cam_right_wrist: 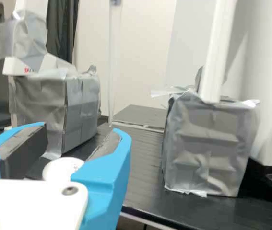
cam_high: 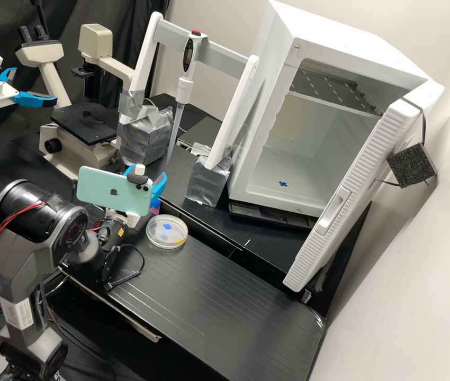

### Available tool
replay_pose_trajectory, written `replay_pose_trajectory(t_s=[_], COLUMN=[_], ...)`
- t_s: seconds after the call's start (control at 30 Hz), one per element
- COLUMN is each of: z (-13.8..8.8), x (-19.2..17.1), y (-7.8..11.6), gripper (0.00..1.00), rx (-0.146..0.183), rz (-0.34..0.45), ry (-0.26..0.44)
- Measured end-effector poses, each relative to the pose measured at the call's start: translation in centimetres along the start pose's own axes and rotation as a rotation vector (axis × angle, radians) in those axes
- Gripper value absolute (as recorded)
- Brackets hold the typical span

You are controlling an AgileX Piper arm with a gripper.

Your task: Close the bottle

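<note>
A: Nearest items on the bench (cam_high: 209, 296)?

B: A clear round dish (cam_high: 167, 233), then a phone (cam_high: 106, 193) at the arm's wrist.

A: State of the end effector (cam_high: 147, 173)?

B: Open, the two blue fingers standing apart. In the wrist view a round white cap (cam_right_wrist: 60, 167) sits low between them. I find no sign of a grip.

A: And the bottle (cam_high: 154, 207)?

B: Judged to be the small pink-tinted item just beyond the dish, close by the end effector. Whether the cap is fully seated, I cannot tell.

A: Step in hand?

B: Lining up on the cap, in my judgement. Next, centre over it, close evenly on its rim and turn to tighten, without tipping the bottle. An off-centre grip could cross the thread.

A: Farther back?

B: A taped box (cam_right_wrist: 207, 148) bearing a white upright, a pipette (cam_high: 185, 87) hung on the stand's crossbar, and a white cabinet (cam_high: 341, 34) with its door wide open.
</note>
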Motion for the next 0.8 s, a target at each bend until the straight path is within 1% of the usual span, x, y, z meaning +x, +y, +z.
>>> replay_pose_trajectory(t_s=[0.07,0.17,0.23,0.43,0.6,0.8], z=[-0.1,-0.2,-0.1,0.4,1.4,2.5], x=[-0.2,-0.4,-0.4,0.1,0.8,1.1], y=[0.6,1.3,1.5,1.5,1.3,1.5], gripper=[1.0,1.0,1.0,1.0,1.0,1.0], rx=[-0.001,0.011,0.019,0.021,0.023,0.023], rz=[0.02,0.042,0.05,0.052,0.051,0.062], ry=[0.008,0.015,0.01,-0.004,-0.042,-0.088])
